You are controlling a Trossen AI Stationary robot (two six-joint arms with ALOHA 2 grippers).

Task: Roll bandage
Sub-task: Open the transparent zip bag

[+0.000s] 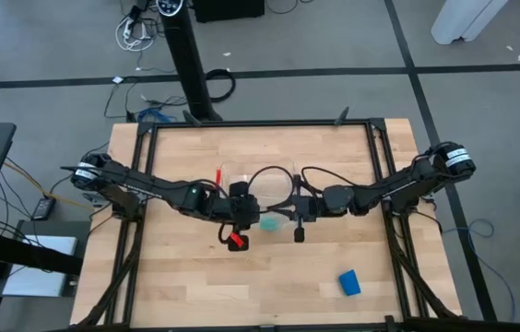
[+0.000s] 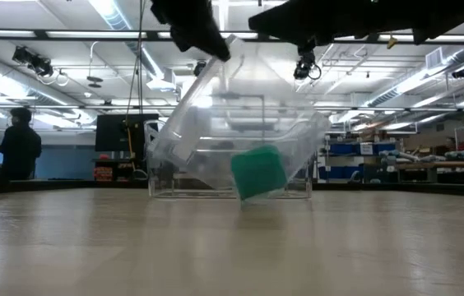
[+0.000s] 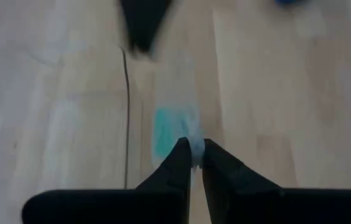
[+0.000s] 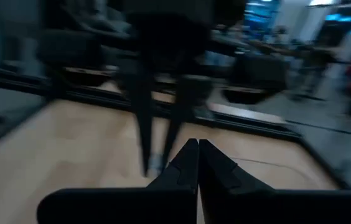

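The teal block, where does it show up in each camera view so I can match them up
High view: the teal block lies mid-table between the two grippers.
Low view: centre of the picture, tilted, inside the hanging clear bag.
Left wrist view: a teal blur just past the left gripper, which pinches the clear bag.
Right wrist view: not in it.
Shared landmark: the clear bag around the block.

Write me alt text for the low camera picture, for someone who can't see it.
A clear plastic bag is held up over the wooden table, with a teal-green block at its lower edge. Dark arm parts reach down to it from the top of the picture. Beyond the table is a lit workshop, with a person standing far off at the left.
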